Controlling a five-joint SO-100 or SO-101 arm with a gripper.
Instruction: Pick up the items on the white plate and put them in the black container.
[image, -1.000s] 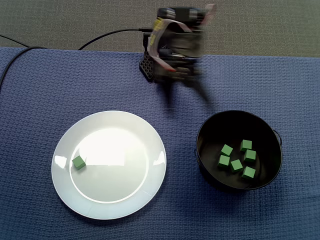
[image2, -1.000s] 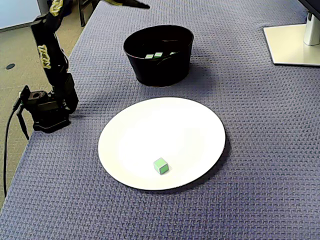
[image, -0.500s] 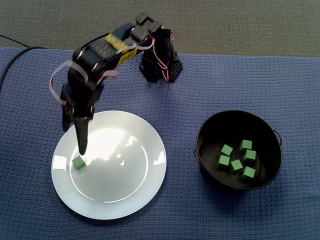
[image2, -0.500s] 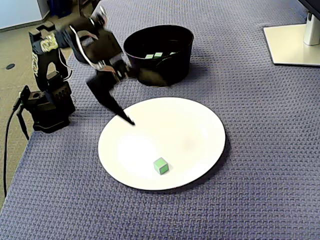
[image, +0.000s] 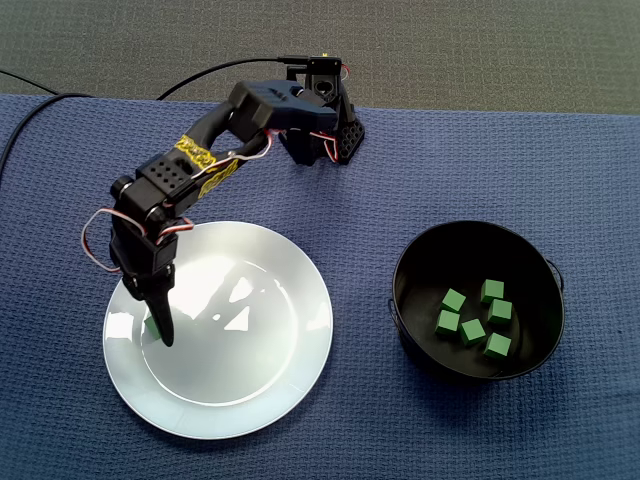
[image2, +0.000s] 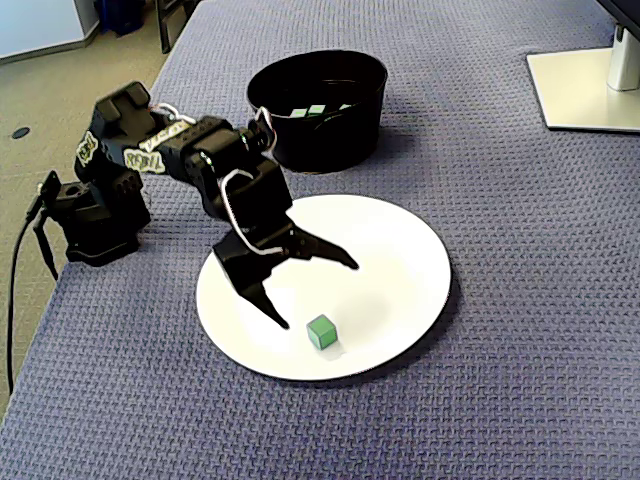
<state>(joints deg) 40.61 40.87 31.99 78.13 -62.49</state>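
One green cube (image2: 321, 331) lies on the white plate (image2: 400, 270), toward the plate's left side in the top-down fixed view. My gripper (image2: 315, 293) hangs low over the plate, open, its two black fingers (image2: 272, 306) spread wide with the cube just in front of the gap, untouched. From above, the gripper (image: 158, 322) covers most of the cube (image: 149, 326); only a green sliver shows on the plate (image: 260, 380). The black container (image: 410, 300) stands to the right with several green cubes (image: 472, 330) inside. The container (image2: 318, 95) sits beyond the plate in the side view.
The arm's base (image: 325, 135) is clamped at the back edge of the blue cloth, with a cable (image: 210, 70) running off left. A white monitor stand (image2: 590, 90) sits at the far right. The table edge runs close behind the base (image2: 90, 225).
The arm swung from near the container across to the plate, came down over the green cube, and its fingers now stand open just short of it.
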